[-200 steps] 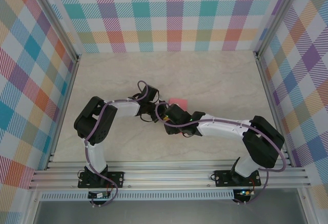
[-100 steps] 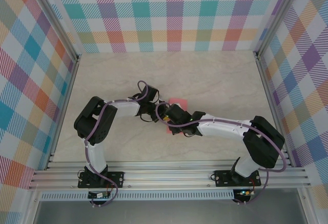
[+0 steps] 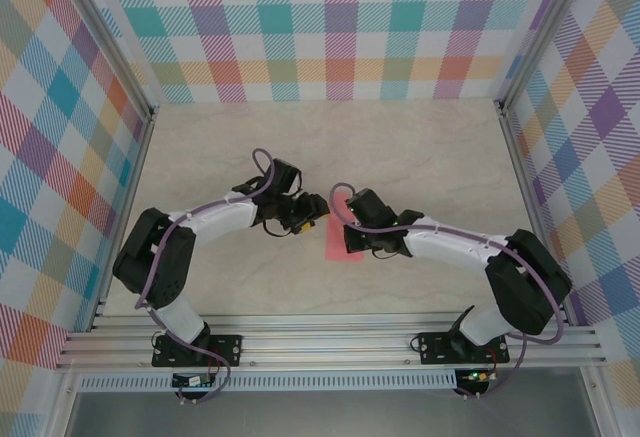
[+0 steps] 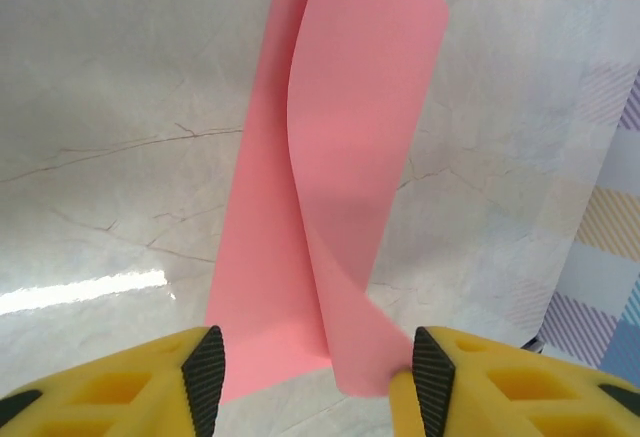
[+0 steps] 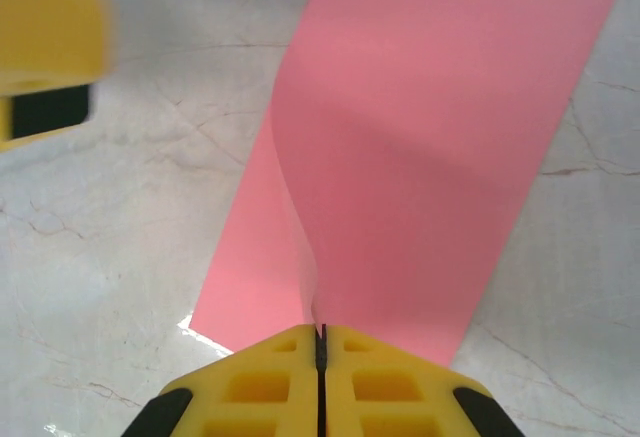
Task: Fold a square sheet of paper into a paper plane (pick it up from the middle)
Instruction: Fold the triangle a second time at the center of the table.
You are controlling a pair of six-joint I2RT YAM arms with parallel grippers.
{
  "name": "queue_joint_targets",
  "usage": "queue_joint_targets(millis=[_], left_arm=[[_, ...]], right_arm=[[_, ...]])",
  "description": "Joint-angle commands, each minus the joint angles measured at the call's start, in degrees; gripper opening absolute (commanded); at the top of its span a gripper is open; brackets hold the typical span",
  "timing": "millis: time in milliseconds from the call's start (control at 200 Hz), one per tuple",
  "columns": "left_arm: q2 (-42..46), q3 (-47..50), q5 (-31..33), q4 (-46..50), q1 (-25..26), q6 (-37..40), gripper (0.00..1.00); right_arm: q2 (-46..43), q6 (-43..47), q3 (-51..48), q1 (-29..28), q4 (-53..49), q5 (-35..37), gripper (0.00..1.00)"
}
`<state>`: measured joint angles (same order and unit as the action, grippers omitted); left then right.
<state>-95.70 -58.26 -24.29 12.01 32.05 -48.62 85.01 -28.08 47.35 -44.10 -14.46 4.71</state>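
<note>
The right fingers (image 5: pixel 250 387) clamp the square sheet of paper (image 5: pixel 430 137) at bottom centre; the left fingers (image 4: pixel 204 369), apart, flank its edge.

Both arms reach out from their bases at the near edge and bend inward, so the wrists face each other mid-scene, close but apart. The left arm (image 3: pixel 200 219) sweeps in from the left, and the yellow fingers (image 4: pixel 130 387) of the left tool (image 4: pixel 315 367) are spread wide. The right arm (image 3: pixel 450 247) comes in from the right. The fingers of the right tool (image 5: pixel 320 342) are pressed flat together, pinching the square sheet of paper (image 5: pixel 430 157).
</note>
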Motion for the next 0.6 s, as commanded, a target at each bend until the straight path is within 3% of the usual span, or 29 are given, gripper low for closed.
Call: queue_joint_targets(millis=[0,100,225,595], left_arm=[[0.60,2.61,1.89,1.82,1.32,0.03,0.44],[0.23,2.67,1.71,1.38,3.67,0.14,0.33],[-1.27,1.74,2.11,1.58,6.15,0.33,0.22],[-7.00,-1.06,2.06,1.50,10.79,0.49,0.13]], right_arm=[[-1.08,-2.19,-2.70,4.30,5.81,-11.99,0.08],[0.24,-2.43,-3.09,8.29,7.22,-17.83,0.09],[3.10,-1.31,-1.59,9.97,4.41,-17.07,0.09],[6.23,0.37,0.44,10.26,2.04,-13.85,0.10]])
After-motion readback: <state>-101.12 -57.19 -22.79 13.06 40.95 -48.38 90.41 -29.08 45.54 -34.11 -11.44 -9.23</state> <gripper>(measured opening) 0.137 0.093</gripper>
